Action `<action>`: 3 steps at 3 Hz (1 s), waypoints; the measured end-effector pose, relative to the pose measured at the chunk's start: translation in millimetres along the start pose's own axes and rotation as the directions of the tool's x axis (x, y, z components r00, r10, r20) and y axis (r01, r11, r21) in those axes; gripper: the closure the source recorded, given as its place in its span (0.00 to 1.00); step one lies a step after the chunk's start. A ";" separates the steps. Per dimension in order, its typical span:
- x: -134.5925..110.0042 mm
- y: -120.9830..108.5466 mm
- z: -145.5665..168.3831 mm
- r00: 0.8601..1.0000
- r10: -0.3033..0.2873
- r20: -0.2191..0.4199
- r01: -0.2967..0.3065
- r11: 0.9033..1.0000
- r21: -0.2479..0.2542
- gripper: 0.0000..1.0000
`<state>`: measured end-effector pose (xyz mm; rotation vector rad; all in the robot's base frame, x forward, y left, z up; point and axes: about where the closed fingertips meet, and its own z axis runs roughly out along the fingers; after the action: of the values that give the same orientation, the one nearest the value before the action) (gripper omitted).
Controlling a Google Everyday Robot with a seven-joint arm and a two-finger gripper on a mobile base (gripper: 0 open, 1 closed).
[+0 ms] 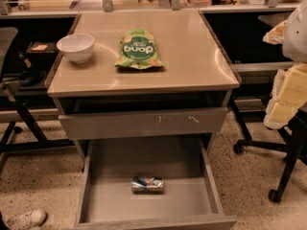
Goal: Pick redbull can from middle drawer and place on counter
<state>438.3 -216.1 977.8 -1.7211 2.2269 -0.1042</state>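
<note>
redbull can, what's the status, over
Gripper partly in view at the right edge. Redbull can lying on its side in the open middle drawer, near the front. Nothing on top of it; bowl and snack bag on the counter.

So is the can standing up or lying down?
Lying down: the redbull can rests on its side in the middle drawer. The gripper is at the right edge, far from it.

Middle drawer (108,202) open from above, lower centre; bowl (76,47) and bag (139,49) block the counter (192,56) at upper left; gripper (280,107) at right edge.
</note>
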 end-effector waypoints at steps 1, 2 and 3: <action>-5.1 5.7 9.0 1.000 -0.005 0.007 0.005 1.000 -0.006 0.00; -21.1 15.7 34.8 0.999 -0.027 0.029 0.028 0.999 -0.028 0.00; -44.2 28.3 80.6 0.997 -0.050 0.053 0.053 0.996 -0.069 0.00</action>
<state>445.7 -155.2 903.7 -1.7972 2.1743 0.0061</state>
